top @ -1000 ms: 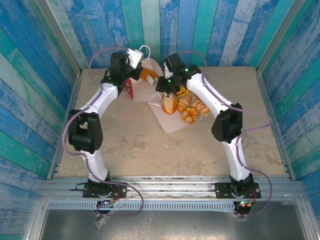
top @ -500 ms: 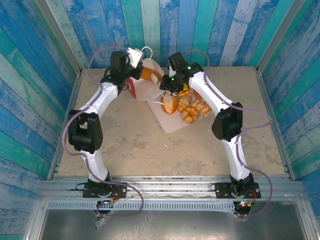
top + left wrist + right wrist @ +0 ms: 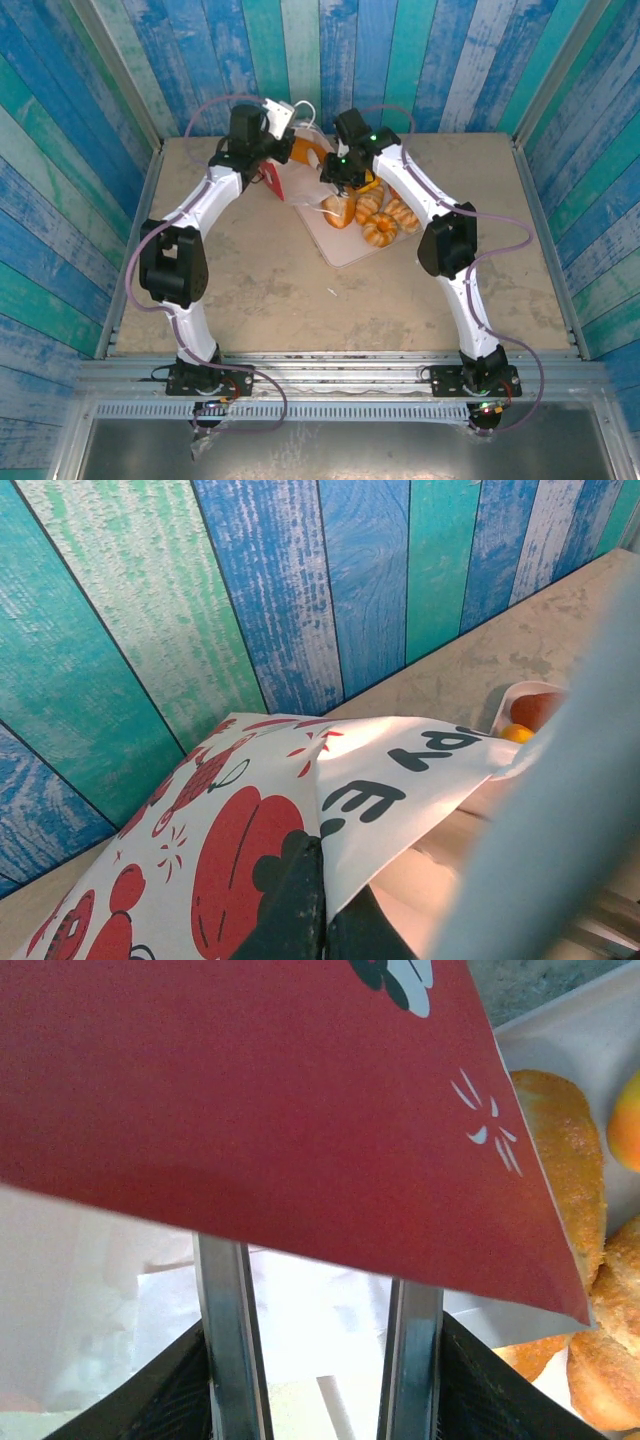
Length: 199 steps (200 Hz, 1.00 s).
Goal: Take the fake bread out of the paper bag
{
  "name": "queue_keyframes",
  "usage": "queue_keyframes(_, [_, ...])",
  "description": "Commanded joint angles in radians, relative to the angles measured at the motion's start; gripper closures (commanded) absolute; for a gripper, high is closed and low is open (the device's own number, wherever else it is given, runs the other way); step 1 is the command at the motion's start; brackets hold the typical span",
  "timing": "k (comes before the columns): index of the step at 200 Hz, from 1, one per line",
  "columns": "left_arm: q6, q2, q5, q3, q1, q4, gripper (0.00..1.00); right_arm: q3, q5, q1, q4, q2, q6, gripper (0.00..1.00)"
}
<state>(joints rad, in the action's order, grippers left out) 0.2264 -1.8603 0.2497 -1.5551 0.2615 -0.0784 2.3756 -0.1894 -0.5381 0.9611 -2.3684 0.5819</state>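
At the tabletop's (image 3: 250, 290) far edge, left gripper (image 3: 322, 920) clamps the red-and-white paper gift bag (image 3: 390, 770); right gripper (image 3: 320, 1295) sits parted inside it.

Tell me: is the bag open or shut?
Open. The right gripper reaches into the bag, under its red wall, and the white inside shows.

**One high view, two close ones**

From above and behind the arm bases we look down and forward over the whole table (image 3: 250, 290) to the blue plank wall (image 3: 400, 60), far enough back to take in both arms. Our left wrist camera sits right against the paper bag (image 3: 250, 820), facing that same wall. Our right wrist camera looks along its own fingers (image 3: 232, 1340) into the bag's mouth, very near. All three views share the bag, and we find the tray (image 3: 345, 250) with the fake bread (image 3: 380, 228) in each.
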Motion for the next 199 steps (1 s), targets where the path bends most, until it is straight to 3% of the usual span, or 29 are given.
queue_keyframes(1, [-0.025, 0.064, -0.033, -0.022, 0.019, -0.019, 1.00, 0.033, 0.029, 0.012, 0.014, -0.018, 0.026, 0.48])
queue_keyframes(78, [-0.082, 0.077, -0.086, -0.016, 0.027, -0.012, 1.00, 0.037, 0.072, 0.014, 0.023, 0.000, 0.047, 0.48])
queue_keyframes(199, [-0.056, 0.070, 0.006, -0.022, 0.028, -0.009, 1.00, 0.083, -0.030, 0.038, -0.004, -0.077, 0.019, 0.48])
